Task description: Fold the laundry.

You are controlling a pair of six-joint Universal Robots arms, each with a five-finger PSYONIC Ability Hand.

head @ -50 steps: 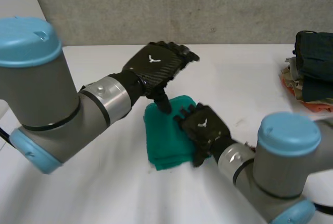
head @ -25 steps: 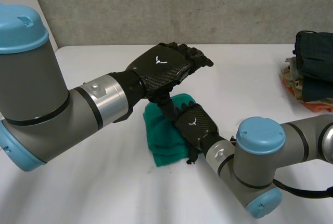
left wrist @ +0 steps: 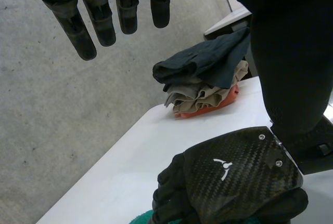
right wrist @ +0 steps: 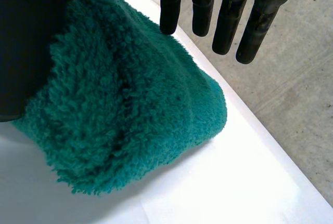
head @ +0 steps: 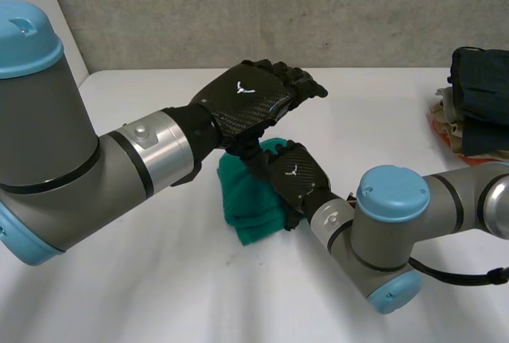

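A dark-green, shaggy terry cloth [head: 242, 200] lies folded into a thick, compact bundle on the white table [head: 238, 303], near its middle. The stacked layers show along its near edge, and in the right wrist view one rounded, folded corner bulges out over the table top. Well apart, at the table's right edge, sits a loose heap of other laundry [head: 475, 108]: a dark navy garment on top, crumpled beige cloth under it and orange-red cloth at the bottom.

Rough grey concrete wall [head: 318, 9] close behind the far edge of a plain white table [head: 199, 295]
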